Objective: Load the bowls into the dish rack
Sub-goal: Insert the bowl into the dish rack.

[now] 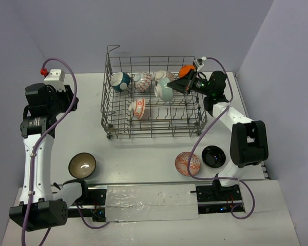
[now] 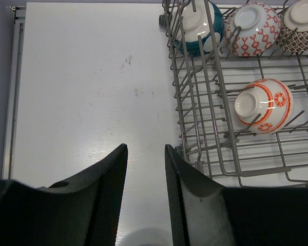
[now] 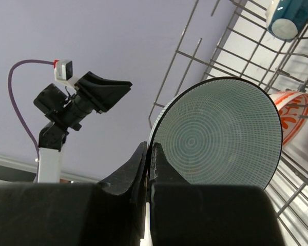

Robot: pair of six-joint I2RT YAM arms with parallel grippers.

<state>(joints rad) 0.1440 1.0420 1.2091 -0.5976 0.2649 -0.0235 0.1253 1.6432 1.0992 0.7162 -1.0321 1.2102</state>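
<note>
The grey wire dish rack (image 1: pixel 152 134) stands at the back centre of the table. My right gripper (image 1: pixel 188 81) hangs over its middle, shut on the rim of a bowl (image 3: pixel 220 133) with a pale green ringed inside and a pale green outside. Inside the rack sit a teal bowl (image 1: pixel 120 81), a red zigzag bowl (image 1: pixel 142 81), a grey-patterned bowl (image 1: pixel 161 76), an orange bowl (image 1: pixel 165 90) and an orange-patterned bowl (image 1: pixel 137 107). My left gripper (image 2: pixel 146 148) is open and holds nothing, above the bare table left of the rack (image 2: pixel 195 128).
Three bowls rest on the table in front of the rack: a brown one (image 1: pixel 82 165) at the left, a red-patterned one (image 1: pixel 187 164) and a black one (image 1: pixel 213 156) at the right. A raised wire loop (image 1: pixel 112 49) stands at the rack's far left corner.
</note>
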